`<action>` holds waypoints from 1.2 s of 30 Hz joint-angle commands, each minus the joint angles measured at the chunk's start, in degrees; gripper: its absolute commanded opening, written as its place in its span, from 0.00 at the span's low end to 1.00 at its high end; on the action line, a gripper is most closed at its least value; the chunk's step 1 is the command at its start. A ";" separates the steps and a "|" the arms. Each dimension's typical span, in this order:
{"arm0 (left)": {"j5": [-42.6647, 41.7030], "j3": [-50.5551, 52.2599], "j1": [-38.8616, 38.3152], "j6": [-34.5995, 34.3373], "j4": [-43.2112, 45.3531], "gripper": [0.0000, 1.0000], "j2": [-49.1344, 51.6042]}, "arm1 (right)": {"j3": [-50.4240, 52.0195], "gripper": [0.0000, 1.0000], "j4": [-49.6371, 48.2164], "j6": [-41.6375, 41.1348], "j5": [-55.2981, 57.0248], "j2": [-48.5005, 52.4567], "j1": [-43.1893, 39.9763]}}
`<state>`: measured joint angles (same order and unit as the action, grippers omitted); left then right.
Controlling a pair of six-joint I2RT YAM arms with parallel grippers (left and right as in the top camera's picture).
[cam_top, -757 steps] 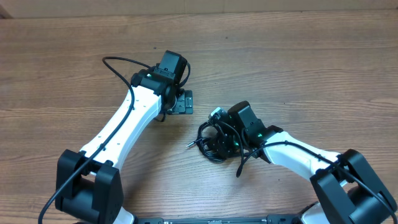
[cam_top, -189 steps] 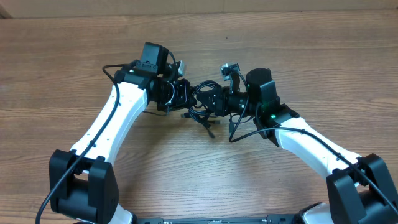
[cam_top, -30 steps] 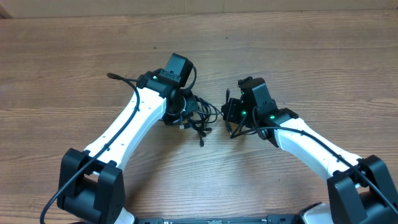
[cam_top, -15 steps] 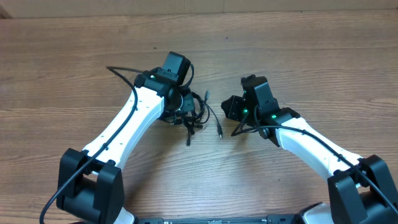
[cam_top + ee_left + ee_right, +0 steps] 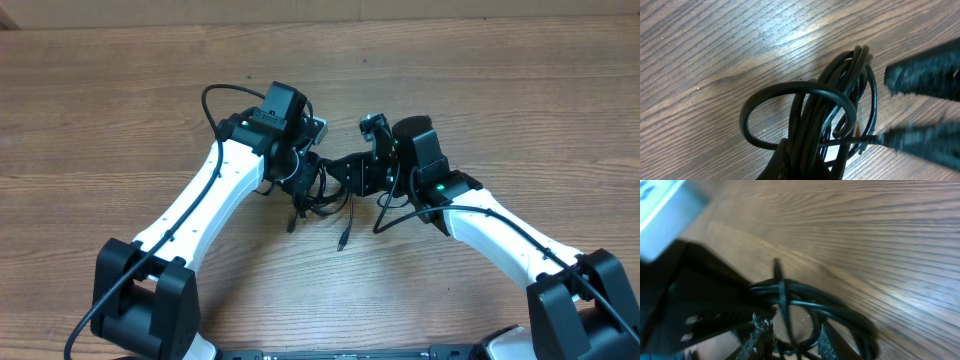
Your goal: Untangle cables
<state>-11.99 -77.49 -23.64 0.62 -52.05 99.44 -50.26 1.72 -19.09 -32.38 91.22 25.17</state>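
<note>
The cables (image 5: 322,190) are a bundle of thin black loops hanging at mid-table between my two grippers. One loose end with a small plug (image 5: 342,242) trails down toward the front. My left gripper (image 5: 305,165) is shut on the bundle; in the left wrist view the cables (image 5: 840,85) rise out of the left gripper (image 5: 807,150) in a big loop. My right gripper (image 5: 345,172) reaches into the bundle from the right. In the right wrist view the right gripper (image 5: 795,335) is open, with strands of the cables (image 5: 805,297) running between its fingers (image 5: 762,332).
The wooden table (image 5: 500,90) stretches all around the arms. The left arm's own thick cable (image 5: 215,100) arches up behind its wrist. Both arm bases (image 5: 145,300) stand at the front corners. The right gripper's fingers (image 5: 925,77) appear blurred in the left wrist view.
The right gripper, apart from the bundle a moment ago, has opened and moved left into the loops. The left gripper has turned with the bundle, and the loose plug end has swung.
</note>
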 commanded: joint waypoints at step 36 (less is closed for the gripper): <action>1.99 -0.17 0.00 -12.55 2.08 0.04 -0.13 | -0.39 0.04 10.25 -6.05 13.94 -1.11 0.20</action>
<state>-20.60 -77.49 -23.64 -3.92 -49.47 99.44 -50.24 10.90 -18.20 -25.61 91.22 25.28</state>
